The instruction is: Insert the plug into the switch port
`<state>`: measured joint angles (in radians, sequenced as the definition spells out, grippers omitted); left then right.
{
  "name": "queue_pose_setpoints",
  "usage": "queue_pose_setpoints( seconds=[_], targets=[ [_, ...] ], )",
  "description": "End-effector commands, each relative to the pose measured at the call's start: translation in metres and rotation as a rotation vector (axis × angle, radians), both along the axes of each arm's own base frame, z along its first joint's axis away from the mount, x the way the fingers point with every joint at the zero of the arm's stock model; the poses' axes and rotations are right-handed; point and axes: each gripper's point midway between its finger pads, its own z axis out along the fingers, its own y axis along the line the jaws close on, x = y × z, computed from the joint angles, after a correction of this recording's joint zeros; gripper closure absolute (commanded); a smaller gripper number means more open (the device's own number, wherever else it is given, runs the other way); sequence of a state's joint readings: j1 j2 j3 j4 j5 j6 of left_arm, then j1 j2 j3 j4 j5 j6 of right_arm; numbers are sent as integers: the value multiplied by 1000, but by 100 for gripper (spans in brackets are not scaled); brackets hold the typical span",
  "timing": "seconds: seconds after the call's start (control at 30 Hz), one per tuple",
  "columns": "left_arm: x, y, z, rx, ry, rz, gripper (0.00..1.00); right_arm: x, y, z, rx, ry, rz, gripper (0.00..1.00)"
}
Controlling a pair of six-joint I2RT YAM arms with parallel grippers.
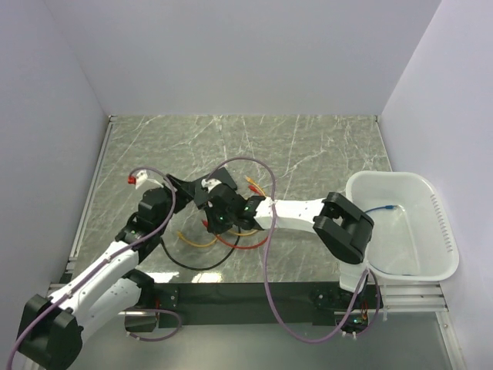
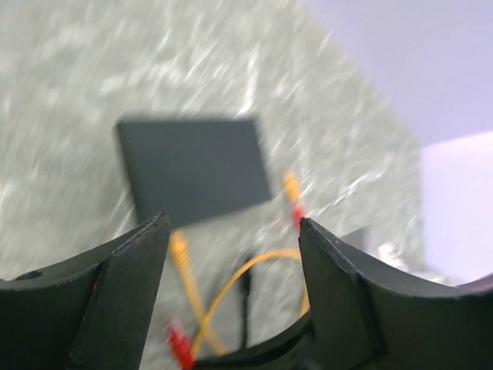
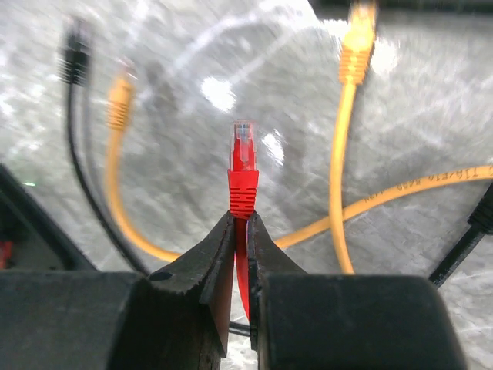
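The switch [image 2: 192, 168], a flat matte-black box, lies on the marble table ahead of my left gripper [image 2: 231, 225], which is open and empty, a short way from it. The left wrist view is blurred. In the top view the switch [image 1: 219, 183] lies mid-table, with my left gripper [image 1: 185, 188] at its left. My right gripper [image 3: 240, 220] is shut on a red cable just behind its red plug [image 3: 243, 168], which sticks out ahead of the fingertips above the table. In the top view the right gripper [image 1: 216, 217] is just in front of the switch. The sockets are hidden.
Loose yellow cables [image 3: 339, 154], a black cable [image 3: 75, 65] and a red cable [image 1: 239, 245] lie tangled on the table near the grippers. A white bin [image 1: 439, 231] holding a blue cable [image 1: 389, 208] stands at the right. Purple arm cables [image 1: 266, 270] loop over the table.
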<state>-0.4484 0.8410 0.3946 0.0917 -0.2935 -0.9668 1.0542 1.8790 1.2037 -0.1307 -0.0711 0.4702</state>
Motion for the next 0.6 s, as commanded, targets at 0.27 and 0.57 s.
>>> queue_pose_setpoints(
  seconds=[0.27,0.57],
  targets=[
    [36,14,103,138,-237,78,29,8,6,63,164,-150,10,100],
    [56,-20,110,131,-264,-72,44,37,-23,109,188,-293,-97,100]
  ],
)
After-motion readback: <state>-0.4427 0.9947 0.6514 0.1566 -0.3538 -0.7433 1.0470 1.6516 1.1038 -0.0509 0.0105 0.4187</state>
